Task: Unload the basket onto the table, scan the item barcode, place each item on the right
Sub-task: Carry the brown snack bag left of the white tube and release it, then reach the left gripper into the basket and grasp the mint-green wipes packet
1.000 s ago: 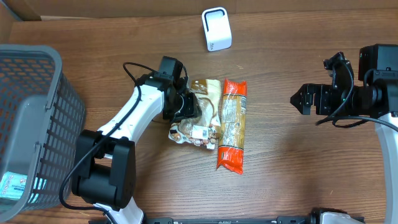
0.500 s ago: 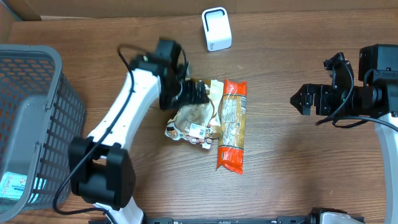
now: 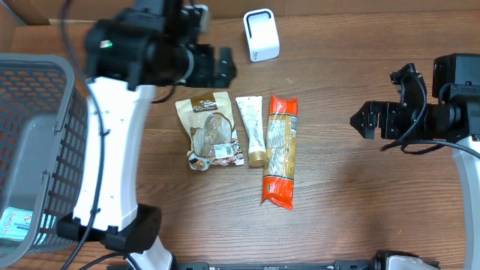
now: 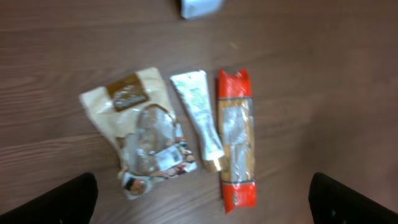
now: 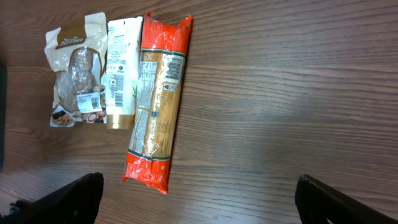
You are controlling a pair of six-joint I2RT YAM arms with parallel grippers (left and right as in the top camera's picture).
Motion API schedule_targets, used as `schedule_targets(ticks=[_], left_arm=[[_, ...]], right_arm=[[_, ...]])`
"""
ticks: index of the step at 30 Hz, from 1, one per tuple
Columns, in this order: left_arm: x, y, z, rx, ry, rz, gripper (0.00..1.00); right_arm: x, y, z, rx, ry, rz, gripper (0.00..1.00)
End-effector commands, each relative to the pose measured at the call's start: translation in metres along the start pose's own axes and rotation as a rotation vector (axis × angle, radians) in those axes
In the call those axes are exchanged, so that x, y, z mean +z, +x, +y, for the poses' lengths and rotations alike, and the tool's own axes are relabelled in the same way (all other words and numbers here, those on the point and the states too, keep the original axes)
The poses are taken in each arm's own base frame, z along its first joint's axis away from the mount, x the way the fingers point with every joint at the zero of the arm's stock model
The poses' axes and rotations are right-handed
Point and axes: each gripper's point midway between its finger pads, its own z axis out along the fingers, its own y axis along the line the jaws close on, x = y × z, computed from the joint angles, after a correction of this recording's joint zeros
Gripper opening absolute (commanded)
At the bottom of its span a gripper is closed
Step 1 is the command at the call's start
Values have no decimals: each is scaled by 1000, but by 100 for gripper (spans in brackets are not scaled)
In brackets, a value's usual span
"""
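Left gripper [image 3: 223,66] and right gripper [image 3: 358,120] gape empty; pouch [image 3: 208,129], tube [image 3: 251,129] and pasta [image 3: 280,150] lie side by side, so a grasp may snag two; a skewed hold may face away from the scanner [image 3: 261,34].

The left arm [image 3: 112,150] stands tall, its white link rising steeply from the base at the near edge, so the dark wrist sits close under the overhead camera and looks large and blurred. The left gripper [image 3: 223,66] points to the right. In the left wrist view its fingers [image 4: 53,200] show only as dark tips in the two lower corners, wide apart, with nothing between them. The right arm [image 3: 471,187] sits low at the right edge, elbow bent, and the right gripper [image 3: 364,121] points left. Its fingers [image 5: 65,199] are likewise spread wide and hold nothing.
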Motion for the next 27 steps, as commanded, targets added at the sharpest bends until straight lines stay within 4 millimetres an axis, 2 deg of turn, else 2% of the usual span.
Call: schedule_targets(ticks=[1,5,9,12,14,16,19,21,24,27], left_arm=[[-52,-14,43,-126,-89,-148,100],[-109,-10,109,-316,-196,-290,99],[-166,13,179,-559,-344,-428,99],[-196,34,218,-683,-445,-488,99],[-209,50,245,-770,-511,-502,100],[-214,68,271,-866,-568,-490,100],[-208,96,306,-1001,-614,-427,100],[-198,116,330,-1079,-638,-366,100],[-183,136,355,-1145,-654,-305,99],[-157,155,376,-1224,-629,-248,100]], right_arm=[[-7,-5,5,-14,-2,-26,100],[-7,-5,5,-14,-2,-26,100],[-7,-5,5,-13,-2,-26,100],[-7,-5,5,-14,-2,-26,100],[-7,-5,5,-14,-2,-26,100],[-7,-5,5,-14,-2,-26,100],[-7,-5,5,-14,-6,-26,100],[-7,-5,7,-14,-13,-26,100],[-7,-5,7,-14,-13,-27,100],[-7,-5,7,-14,-13,-27,100]])
